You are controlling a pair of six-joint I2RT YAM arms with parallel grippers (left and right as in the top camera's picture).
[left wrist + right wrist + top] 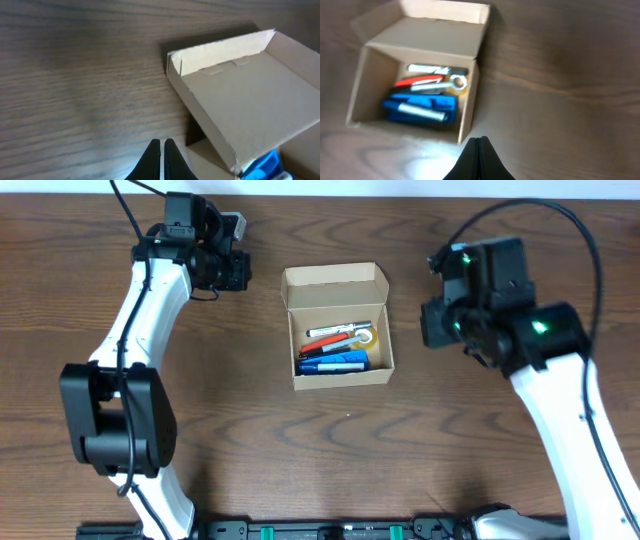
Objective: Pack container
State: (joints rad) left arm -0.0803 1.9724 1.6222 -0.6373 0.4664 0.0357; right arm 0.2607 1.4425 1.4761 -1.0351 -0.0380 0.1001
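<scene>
The container (340, 376), a tan cardboard box, stands mid-table with its flap lid (335, 288) open toward the back. Inside lie a blue item (343, 361), a red marker (325, 348), a white marker (335, 332) and a small yellowish tape ring (367, 337). My left gripper (243, 275) is shut and empty, just left of the box near the lid; its wrist view shows the shut gripper (162, 145) over bare wood beside the lid (250, 95). My right gripper (430, 320) hovers to the right of the box, shut (480, 141) on nothing, apart from the box wall (468, 112).
Dark wood table (300, 450) all around the box. Both arms stand at the front edge of the table, the left arm's base (225, 528) at the front left. A black rail (330, 530) runs along the front edge.
</scene>
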